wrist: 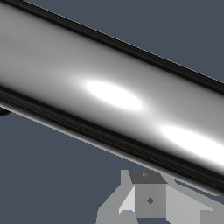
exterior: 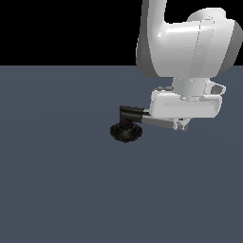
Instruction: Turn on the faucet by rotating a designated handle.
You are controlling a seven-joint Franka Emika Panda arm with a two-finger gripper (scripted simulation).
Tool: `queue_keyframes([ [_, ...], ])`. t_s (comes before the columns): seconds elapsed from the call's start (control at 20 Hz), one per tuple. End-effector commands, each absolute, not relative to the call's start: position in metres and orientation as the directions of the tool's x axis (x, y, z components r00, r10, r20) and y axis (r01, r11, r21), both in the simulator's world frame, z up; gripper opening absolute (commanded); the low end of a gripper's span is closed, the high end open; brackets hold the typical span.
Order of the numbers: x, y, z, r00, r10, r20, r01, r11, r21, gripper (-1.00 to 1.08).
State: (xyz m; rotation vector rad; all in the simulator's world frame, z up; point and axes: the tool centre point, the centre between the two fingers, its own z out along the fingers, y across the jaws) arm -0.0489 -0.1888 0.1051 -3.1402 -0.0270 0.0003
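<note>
While the arm hangs low over the counter, the exterior view puts the faucet near frame centre, its black ridged base on the surface. The handle juts from the post toward 3 o'clock, and the claw sits over its far end. Only the finger tips show below the white hand housing, so whether the claw is apart or clamped cannot be told here.

Wrist view: the handle fills the frame as a shiny bar running from 10 to 4 o'clock, very close to the lens. One finger shows at 6 o'clock, just beside the bar; the other is not seen.

Judgement: contact stage, rotation pending. Next move calls for a sideways sweep about the post.
</note>
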Motion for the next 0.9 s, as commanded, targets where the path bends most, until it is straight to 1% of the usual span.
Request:
queue_keyframes([
  [0.0,-0.040,-0.193,0.103,1.000,0.023,0.002,0.023,-1.000,0.000,-1.00],
  [0.85,-0.001,-0.230,0.102,1.000,0.017,0.000,0.017,-1.000,0.000,-1.00],
])
